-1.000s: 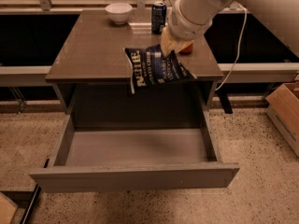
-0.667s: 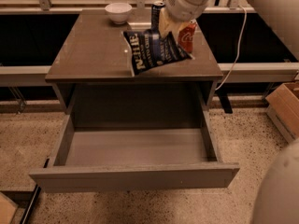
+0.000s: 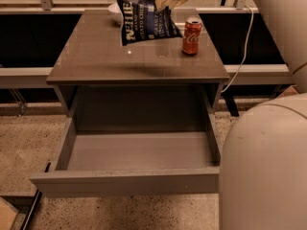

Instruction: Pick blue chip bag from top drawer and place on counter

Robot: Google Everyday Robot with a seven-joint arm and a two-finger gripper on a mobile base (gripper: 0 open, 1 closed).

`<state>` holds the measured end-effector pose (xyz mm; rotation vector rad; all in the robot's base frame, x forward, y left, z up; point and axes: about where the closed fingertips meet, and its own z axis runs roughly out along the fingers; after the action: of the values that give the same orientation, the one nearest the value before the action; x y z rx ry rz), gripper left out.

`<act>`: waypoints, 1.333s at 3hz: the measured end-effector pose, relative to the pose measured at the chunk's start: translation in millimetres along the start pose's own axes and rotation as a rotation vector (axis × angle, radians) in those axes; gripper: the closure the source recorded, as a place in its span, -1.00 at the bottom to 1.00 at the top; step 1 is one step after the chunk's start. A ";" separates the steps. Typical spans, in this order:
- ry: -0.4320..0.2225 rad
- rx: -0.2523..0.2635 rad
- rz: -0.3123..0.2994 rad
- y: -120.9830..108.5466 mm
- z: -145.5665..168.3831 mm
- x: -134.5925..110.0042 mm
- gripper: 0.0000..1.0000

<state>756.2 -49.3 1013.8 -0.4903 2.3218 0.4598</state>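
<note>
The blue chip bag (image 3: 144, 19), dark navy with white lettering, hangs in the air above the back of the counter (image 3: 96, 56). My gripper (image 3: 165, 0) is at the top edge of the view, shut on the bag's upper right edge. The bag casts a shadow on the glossy tabletop below it. The top drawer (image 3: 139, 150) is pulled fully open beneath the counter and its grey bottom is bare.
A red soda can (image 3: 192, 36) stands upright on the counter's right side, just right of the bag. A white bowl (image 3: 114, 11) at the back is mostly hidden behind the bag. My arm (image 3: 268, 166) fills the lower right. A white cable (image 3: 245, 42) hangs to the right.
The gripper has carried the bag up and toward the back of the counter. The red can, earlier behind the gripper and bag, now stands exposed. My arm now fills the lower right.
</note>
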 end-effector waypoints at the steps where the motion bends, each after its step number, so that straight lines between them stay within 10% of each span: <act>1: -0.013 -0.069 0.020 -6.9 55.2 0.4 1.00; 4: 0.012 -0.077 0.024 -5.7 72.6 8.0 -0.31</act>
<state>794.8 -23.0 957.3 -0.5038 2.3300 0.5610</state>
